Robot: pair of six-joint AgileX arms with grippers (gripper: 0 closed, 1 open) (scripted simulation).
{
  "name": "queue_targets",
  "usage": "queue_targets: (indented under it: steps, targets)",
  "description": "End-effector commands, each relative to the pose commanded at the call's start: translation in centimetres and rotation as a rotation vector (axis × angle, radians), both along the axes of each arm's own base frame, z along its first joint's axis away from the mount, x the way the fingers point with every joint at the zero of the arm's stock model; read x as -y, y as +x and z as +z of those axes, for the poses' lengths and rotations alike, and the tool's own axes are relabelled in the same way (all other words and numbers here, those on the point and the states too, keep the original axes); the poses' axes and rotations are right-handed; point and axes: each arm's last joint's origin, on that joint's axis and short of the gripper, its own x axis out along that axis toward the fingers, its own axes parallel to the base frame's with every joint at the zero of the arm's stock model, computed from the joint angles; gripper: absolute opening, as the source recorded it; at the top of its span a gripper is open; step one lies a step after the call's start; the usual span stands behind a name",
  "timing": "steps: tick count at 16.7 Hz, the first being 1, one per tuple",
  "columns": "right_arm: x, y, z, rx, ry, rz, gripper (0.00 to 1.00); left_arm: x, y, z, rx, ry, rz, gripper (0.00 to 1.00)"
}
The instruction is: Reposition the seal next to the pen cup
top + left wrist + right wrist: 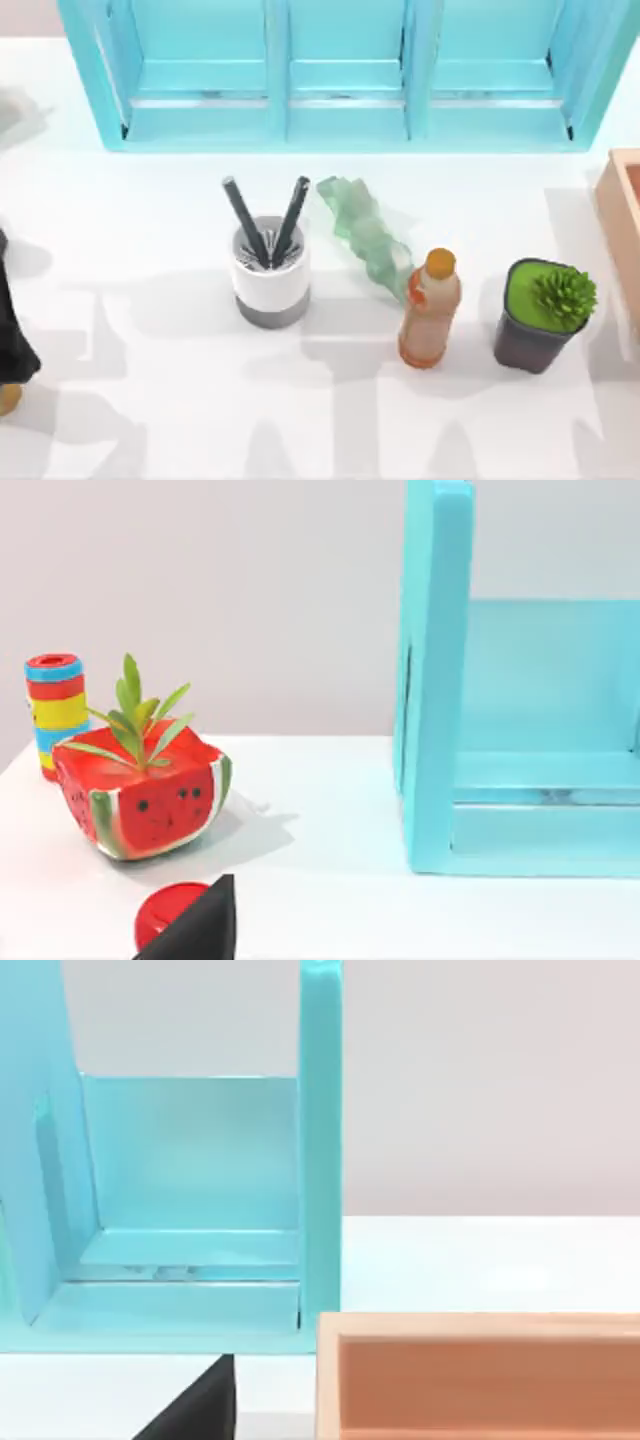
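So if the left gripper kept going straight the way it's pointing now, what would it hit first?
Most likely the red seal, which sits low just ahead of the left gripper's dark fingertip. Beyond it stands the watermelon planter. Depth is unclear, so the gripper might pass just beside the seal.

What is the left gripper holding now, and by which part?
It cannot be told: the left gripper sits close by the seal, but whether they touch is hidden.

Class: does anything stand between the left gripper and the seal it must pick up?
Nothing visible does. In the left wrist view the seal, seen by its red knob, sits right beside the left gripper. The watermelon planter stands beyond it, not between.
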Motion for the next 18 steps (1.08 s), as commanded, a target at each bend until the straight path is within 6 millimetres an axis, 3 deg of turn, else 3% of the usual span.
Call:
queue_targets:
  steps: [5,10,14,18]
  targets:
    - [0.0,0.0,0.0,0.0,0.0,0.0,1.0,-0.1,0.0,1.1,-0.052,0.009,0.009,1.0]
    - [0.0,0.0,0.0,0.0,0.0,0.0,1.0,-0.5,1.4,6.8,-0.284,0.04,0.03,1.0]
    - [0.0,0.0,0.0,0.0,0.0,0.0,1.0,-1.4,6.3,12.2,-0.592,0.06,0.041,1.0]
    - [0.0,0.0,0.0,0.0,0.0,0.0,1.0,-3.0,14.2,14.0,-0.958,0.062,0.037,1.0]
